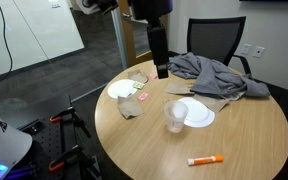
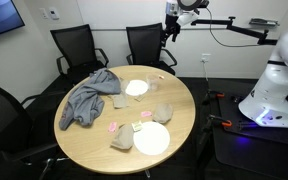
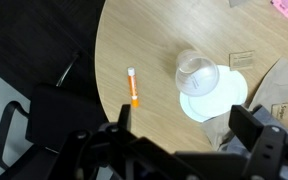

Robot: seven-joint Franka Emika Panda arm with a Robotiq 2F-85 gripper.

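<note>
My gripper (image 1: pixel 161 70) (image 2: pixel 168 36) hangs high over the round wooden table (image 1: pixel 234 140), open and holding nothing. In the wrist view its dark fingers (image 3: pixel 246 122) frame the bottom of the picture, spread wide. Far below them stands a clear plastic cup (image 3: pixel 196 70) (image 1: pixel 174 115), touching the rim of a white plate (image 3: pixel 219 98) (image 1: pixel 198 115). An orange marker (image 3: pixel 134 88) (image 1: pixel 205 160) lies alone on the wood to one side of the cup.
A crumpled grey cloth (image 1: pixel 219 75) (image 2: pixel 87 97) covers one side of the table. A second white plate (image 1: pixel 122 89) (image 2: pixel 151 139), brown napkins (image 1: pixel 132 108) and a small pink item (image 1: pixel 143 97) lie nearby. Black office chairs (image 2: pixel 72 45) ring the table.
</note>
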